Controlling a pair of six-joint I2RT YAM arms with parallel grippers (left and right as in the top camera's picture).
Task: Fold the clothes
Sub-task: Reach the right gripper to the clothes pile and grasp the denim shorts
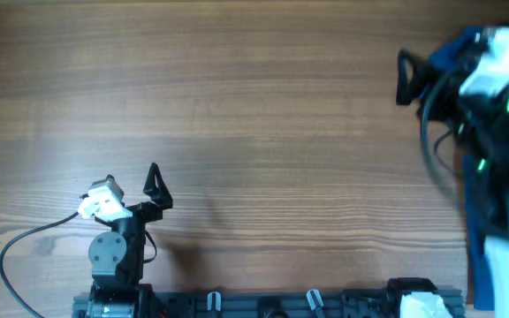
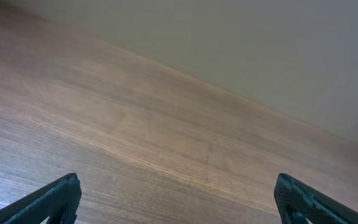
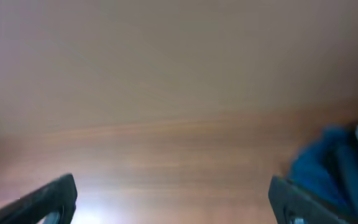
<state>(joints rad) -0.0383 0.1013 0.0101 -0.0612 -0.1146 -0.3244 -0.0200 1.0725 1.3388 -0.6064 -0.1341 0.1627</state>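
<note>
A blue garment (image 1: 474, 208) lies at the far right edge of the table, mostly hidden under my right arm. It also shows as a blurred blue bunch in the right wrist view (image 3: 328, 165), beside the right finger. My right gripper (image 1: 406, 78) is open and empty over bare wood just left of the garment; in the right wrist view (image 3: 173, 199) its fingers are wide apart. My left gripper (image 1: 159, 187) is open and empty near the front left, far from the garment. Its wrist view (image 2: 178, 199) shows only bare table between the fingers.
The wooden table (image 1: 237, 97) spans the view. A black cable (image 1: 11, 252) loops at the front left by the left arm's base. The arms' mounting rail (image 1: 281, 305) runs along the front edge. The right arm looks motion-blurred.
</note>
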